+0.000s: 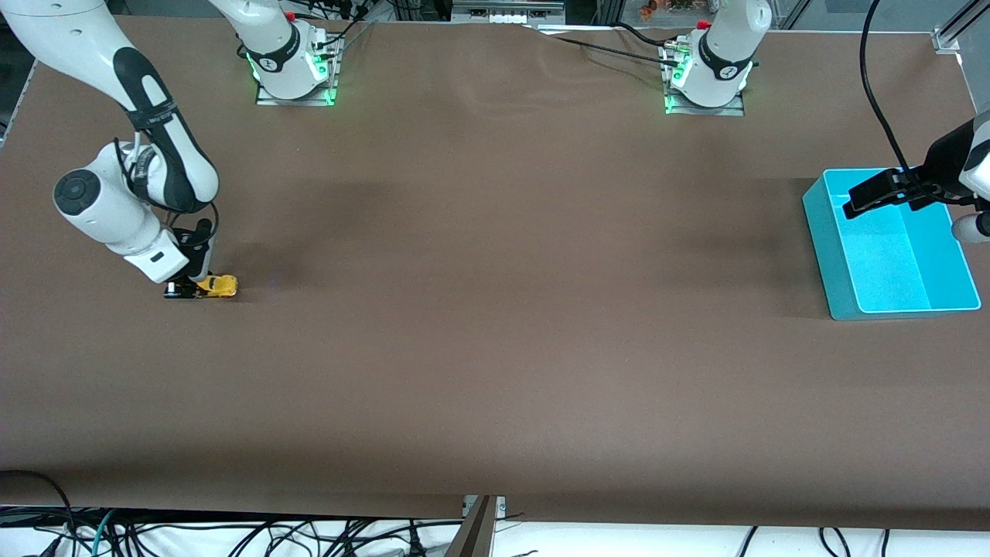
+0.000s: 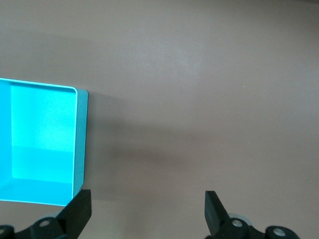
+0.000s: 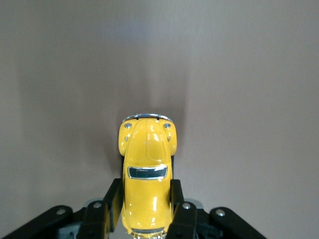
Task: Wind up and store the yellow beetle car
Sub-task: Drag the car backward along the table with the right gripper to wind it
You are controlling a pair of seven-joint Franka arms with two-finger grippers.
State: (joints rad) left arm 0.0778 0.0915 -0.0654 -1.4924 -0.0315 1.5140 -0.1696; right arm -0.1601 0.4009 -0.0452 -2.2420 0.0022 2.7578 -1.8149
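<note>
The yellow beetle car sits low on the brown counter, in the left part of the front view a little above mid-height, at the right arm's end of the counter. The right claw is down at counter level and pinches the car by its sides. In the right wrist view the two black fingers press against the car's flanks at about the rear half of the body, while the rounded hood, the chrome bumper and the dark windscreen of the yellow beetle car stick out ahead of the claw, in the lower middle of that frame. The car looks level, with its wheels at or just above the counter; whether they touch it cannot be told. The white right arm comes down from its base at the upper left of the front view and bends sharply over the car.

The cyan bin stands at the right edge of the front view, around mid-height, at the left arm's end of the counter, well apart from the car. It is open at the top and nothing shows inside it. The left claw hangs over the bin's upper edge, waiting, with its fingers spread wide. In the left wrist view the two black fingertips stand far apart along the bottom edge with bare counter between them, and a corner of the cyan bin fills the lower left of that frame
</note>
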